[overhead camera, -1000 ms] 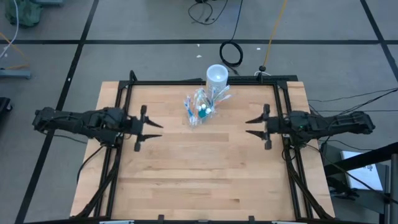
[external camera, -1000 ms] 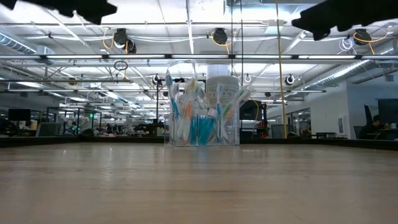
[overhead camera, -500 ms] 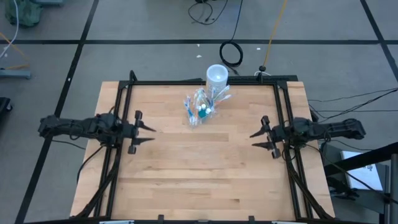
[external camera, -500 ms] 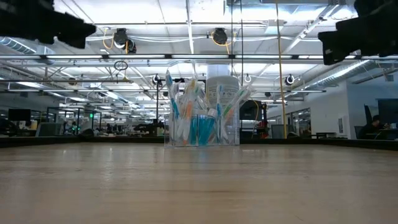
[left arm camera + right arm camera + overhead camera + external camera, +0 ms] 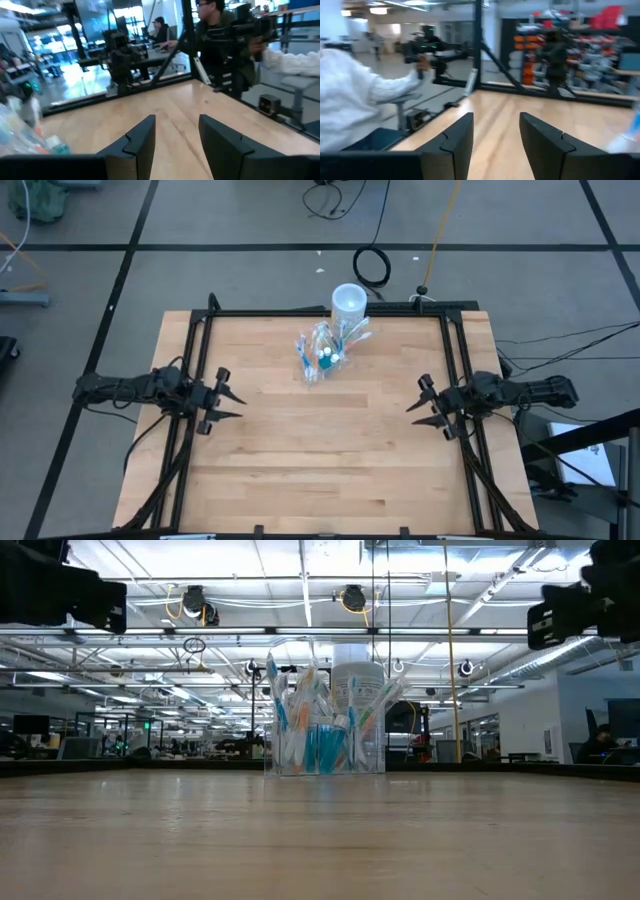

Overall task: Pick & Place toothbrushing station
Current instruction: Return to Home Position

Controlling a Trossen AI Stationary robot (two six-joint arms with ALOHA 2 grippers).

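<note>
toothbrushing station (image 5: 322,355) upright, beside white cup (image 5: 348,302)

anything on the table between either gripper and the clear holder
Nothing visible. From above, only bare table separates the holder from the left gripper and from the right gripper. The white cup stands beyond the holder at the far edge, off both paths.

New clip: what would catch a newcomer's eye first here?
The clear holder, crammed with colourful toothbrushes, stands at the far middle of the table, with a white cup just behind it at the far edge. The left gripper and right gripper hang open at opposite sides of the table, facing each other, holding nothing.
</note>
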